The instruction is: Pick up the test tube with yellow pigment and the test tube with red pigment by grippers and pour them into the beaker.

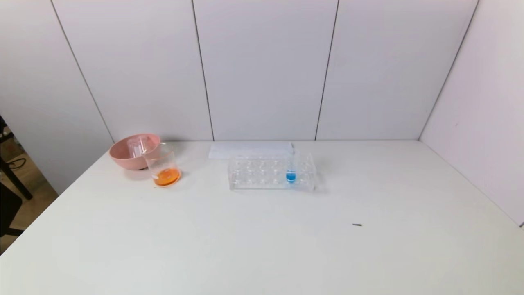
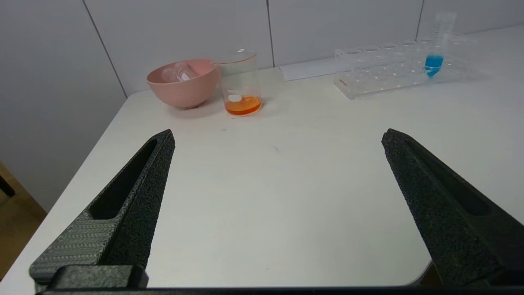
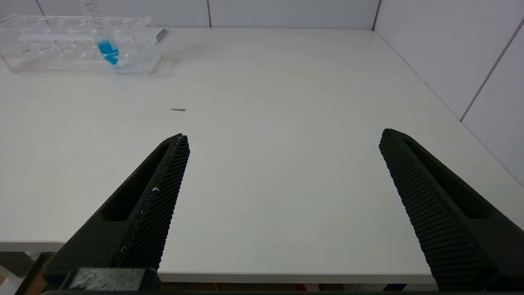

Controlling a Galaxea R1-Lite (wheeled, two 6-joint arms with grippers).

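Observation:
The beaker (image 1: 163,166) (image 2: 240,84) stands at the back left of the white table and holds a shallow layer of orange liquid. No test tube with yellow pigment or test tube with red pigment is in view. Clear, empty-looking tubes (image 1: 137,146) (image 2: 178,73) lie in the pink bowl. My left gripper (image 2: 277,135) hangs open over the table's front left, with nothing between its fingers. My right gripper (image 3: 283,135) is open over the front right edge, also holding nothing. Neither gripper appears in the head view.
A pink bowl (image 1: 123,157) (image 2: 184,92) touches the beaker's far left side. A clear tube rack (image 1: 262,178) (image 3: 61,53) at back centre holds one blue-liquid tube (image 1: 291,174) (image 2: 434,61). A white sheet (image 1: 249,149) lies behind it. A dark speck (image 1: 357,224) lies right of centre.

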